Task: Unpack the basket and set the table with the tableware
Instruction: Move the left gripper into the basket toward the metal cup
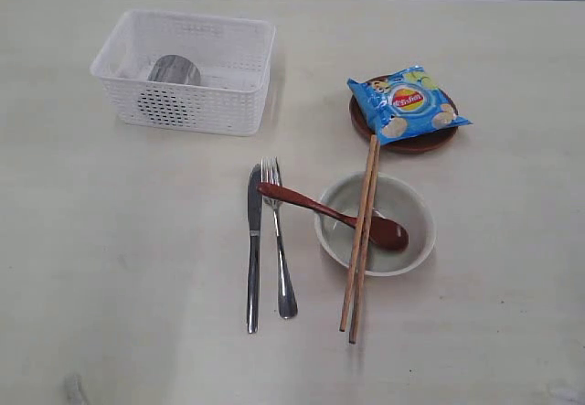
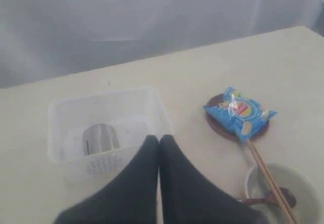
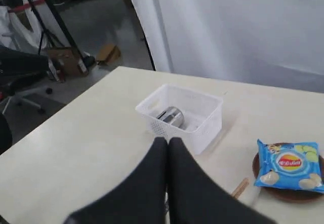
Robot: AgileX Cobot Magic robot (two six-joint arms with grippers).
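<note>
Steel cup point(image 1: 174, 69) in the basket point(image 1: 196, 112), far left on the table point(image 1: 110, 240).
The cup seems to lie on its side in the basket's left half. It looks light, stiff and slick, and is likely to roll, so a pinch over the rim seems surest. The basket walls crowd the approach. Knife point(image 1: 253, 250), fork point(image 1: 279, 240), spoon point(image 1: 329, 211), bowl point(image 1: 422, 231) and chopsticks point(image 1: 362, 240) lie nearer, well apart from it. A crisp bag point(image 1: 409, 103) covers the plate point(image 1: 402, 142). Both arms' jaws are closed tight and empty.

A lab or studio workspace: white curtain backdrop point(image 3: 243, 27) behind the table point(image 3: 86, 148), bare grey floor point(image 3: 93, 16), equipment stands point(image 3: 48, 16), a cardboard box point(image 3: 109, 54), a wheeled office chair point(image 3: 23, 70)
</note>
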